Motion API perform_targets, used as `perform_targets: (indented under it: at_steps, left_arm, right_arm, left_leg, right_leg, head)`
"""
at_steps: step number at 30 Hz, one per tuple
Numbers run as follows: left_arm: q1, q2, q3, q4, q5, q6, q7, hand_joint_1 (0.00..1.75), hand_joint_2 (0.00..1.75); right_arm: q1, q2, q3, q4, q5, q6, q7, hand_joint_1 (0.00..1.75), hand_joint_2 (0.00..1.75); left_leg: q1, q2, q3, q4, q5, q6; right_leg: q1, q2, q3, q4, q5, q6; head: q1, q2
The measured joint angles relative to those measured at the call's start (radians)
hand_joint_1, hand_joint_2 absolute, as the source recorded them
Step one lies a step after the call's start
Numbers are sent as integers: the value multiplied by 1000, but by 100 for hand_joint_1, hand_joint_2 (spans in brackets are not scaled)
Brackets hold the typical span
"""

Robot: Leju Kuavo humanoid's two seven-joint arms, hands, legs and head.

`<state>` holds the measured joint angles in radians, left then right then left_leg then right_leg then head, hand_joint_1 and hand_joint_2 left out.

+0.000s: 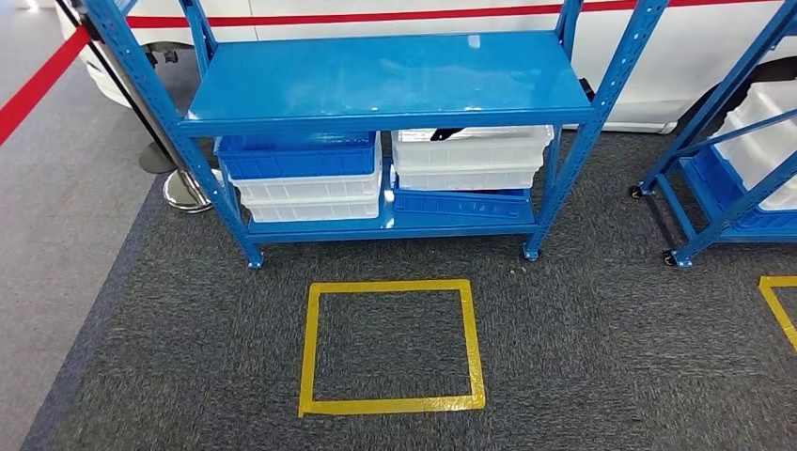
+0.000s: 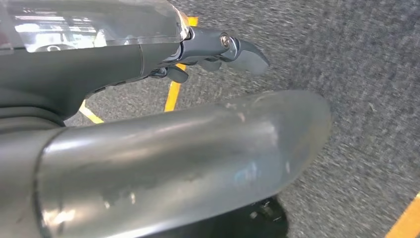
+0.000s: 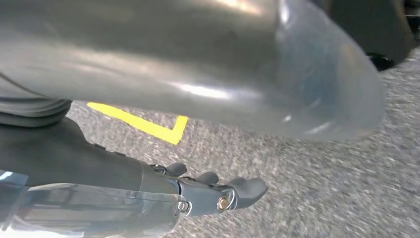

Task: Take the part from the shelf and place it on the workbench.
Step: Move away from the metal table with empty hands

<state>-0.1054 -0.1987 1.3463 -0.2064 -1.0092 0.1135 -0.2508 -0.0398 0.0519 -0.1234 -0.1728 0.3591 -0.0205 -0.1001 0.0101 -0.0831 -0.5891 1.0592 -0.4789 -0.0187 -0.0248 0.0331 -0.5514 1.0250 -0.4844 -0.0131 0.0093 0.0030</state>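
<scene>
A blue metal shelf (image 1: 385, 80) stands ahead of me on dark carpet. On its lower level a white bin (image 1: 470, 155) holds a small dark part (image 1: 446, 133) that peeks over the rim under the upper board. My left hand (image 2: 218, 49) hangs at my side above the carpet, its fingers loosely extended and holding nothing. My right hand (image 3: 218, 193) hangs the same way on the other side, also holding nothing. Both hands are far from the shelf.
A blue bin (image 1: 296, 158) sits on stacked white bins at the lower left of the shelf. A yellow tape square (image 1: 390, 348) marks the floor before the shelf. A second blue shelf (image 1: 733, 178) stands to the right, a stanchion base (image 1: 183, 193) to the left.
</scene>
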Motion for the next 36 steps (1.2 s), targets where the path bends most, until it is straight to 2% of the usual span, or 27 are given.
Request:
perform_targets:
  at_steps: [2,3,4,5,6,8,10,13,14,17,18,20,22,23,24,25,27,29,31,32,33,34,35,36]
  left_arm:
    - [-2,-1,-1,0,-1,0,-2,0,0]
    - [-3,-1,-2,0,-2,0,-3,0,0]
    - [-3,-2,-2,0,-4,0,-3,0,0]
    - [-2,-2,-4,0,-6,0,-5,0,0]
    - [0,-2,-5,0,-7,-2,-8,0,0]
    - [2,-2,-8,0,-8,-10,-17,0,0]
    - [1,-2,-11,0,-8,-22,-26,0,0]
    - [2,-5,-15,0,-3,-37,-22,0,0]
    - [3,-6,-15,0,-1,-39,-19,0,0]
    - [4,-6,-15,0,2,-40,-14,0,0]
    - [4,-7,-15,0,2,-42,-14,0,0]
    - [3,-8,-16,0,0,-48,-14,0,0]
    - [4,-8,-17,0,-4,-54,-13,0,0]
    - [6,-8,-18,0,-6,-55,-12,0,0]
    - [8,-9,-19,0,-8,-55,-10,0,0]
    - [10,-9,-20,0,-10,-55,-8,0,0]
    - [12,-11,-22,0,-15,-56,-4,0,0]
    - [12,-12,-24,0,-18,-58,-2,0,0]
    - [11,-13,-26,0,-19,-62,0,0,0]
    - [12,-14,-27,0,-20,-64,2,0,0]
    - [12,-14,-28,0,-20,-67,3,0,0]
    - [12,-14,-28,0,-21,-68,5,0,0]
    - [13,-14,-29,0,-23,-69,6,0,0]
    - [13,-14,-31,0,-26,-69,7,0,0]
  right_arm:
    - [4,0,-5,0,-9,-7,-4,0,0]
    - [5,0,-8,0,-13,-11,-4,0,0]
    - [5,0,-11,0,-15,-15,1,0,0]
    - [5,0,-14,0,-15,-20,7,0,0]
    - [4,0,-16,0,-16,-24,15,0,0]
    - [2,0,-20,0,-16,-29,27,0,0]
    - [1,0,-22,0,-16,-29,32,0,0]
    - [0,0,-23,0,-14,-29,37,0,0]
    - [-1,0,-24,0,-13,-29,38,0,0]
    - [0,2,-25,0,-13,-29,39,0,0]
    - [0,2,-26,0,-13,-29,40,0,0]
    - [-1,2,-28,0,-13,-29,41,0,0]
    - [0,2,-29,0,-13,-28,40,0,0]
    - [1,2,-29,0,-13,-28,40,0,0]
    - [4,2,-29,0,-13,-27,40,0,0]
    - [7,2,-30,0,-12,-27,40,0,0]
    - [10,2,-30,0,-10,-26,40,0,0]
    - [9,2,-30,0,-8,-25,41,0,0]
    - [10,2,-30,0,-5,-23,41,0,0]
    - [11,2,-30,0,-4,-23,41,0,0]
    - [13,2,-30,0,-3,-22,41,0,0]
    - [14,3,-30,0,-2,-21,41,0,0]
    - [16,3,-30,0,-2,-19,40,0,0]
    - [16,3,-30,0,-1,-16,38,0,0]
  left_leg:
    - [1,58,-50,110,-62,-8]
    - [2,69,-80,176,-92,-11]
    - [2,72,-102,223,-106,-14]
    - [3,74,-107,237,-102,-14]
    - [3,76,-93,213,-80,-14]
    - [1,80,-25,82,-15,-5]
    - [-4,86,25,-19,16,8]
    - [-9,87,32,-38,18,11]
    - [-11,86,31,-38,17,16]
    - [-13,84,36,-49,18,43]
    - [-10,82,41,-56,19,49]
    - [-7,78,48,-64,14,62]
    - [-9,76,48,-64,6,66]
    - [-9,75,52,-63,2,66]
    - [-9,74,57,-63,-3,64]
    - [-8,72,66,-62,-9,61]
    - [-6,70,87,-59,-24,50]
    - [-7,69,100,-56,-38,35]
    - [-9,69,110,-46,-42,20]
    - [-8,70,111,-33,-41,14]
    - [-7,71,104,-4,-35,10]
    - [-6,73,82,39,-28,6]
    - [-5,75,45,95,-27,2]
    - [-4,77,-1,157,-37,-1]
  right_leg:
    - [4,-22,2,-2,-1,-9]
    - [6,-33,2,-2,-3,-12]
    - [7,-42,2,-2,-4,-13]
    - [8,-49,3,-1,-5,-13]
    - [9,-54,5,-1,-6,-12]
    - [10,-61,11,-1,-9,-9]
    - [13,-65,13,1,-13,-2]
    - [16,-65,11,1,-13,0]
    - [14,-66,13,-3,-11,5]
    - [7,-65,16,6,4,32]
    - [7,-61,11,22,0,36]
    - [4,-48,-29,95,-44,41]
    - [4,-40,-100,212,-97,45]
    - [3,-39,-126,253,-108,48]
    - [2,-39,-139,264,-100,49]
    - [1,-39,-132,237,-73,50]
    - [-1,-38,-80,114,0,50]
    - [3,-36,-40,27,13,38]
    - [7,-35,-28,13,-7,17]
    - [6,-35,-17,11,-7,9]
    - [5,-36,-3,8,-12,2]
    - [5,-38,12,4,-21,-5]
    - [5,-40,27,0,-30,-10]
    - [6,-41,42,-5,-40,-14]
  head:
    - [-6,0]
    - [-7,0]
    - [-7,0]
    - [-7,0]
    - [-7,0]
    - [-7,0]
    - [-6,0]
    - [-5,0]
    - [-5,0]
    - [-5,0]
    - [-4,0]
    - [-1,0]
    - [1,0]
    - [1,0]
    - [1,0]
    - [1,0]
    - [1,0]
    - [1,0]
    - [1,0]
    - [0,0]
    - [-1,0]
    - [-2,0]
    - [-3,0]
    - [-5,0]
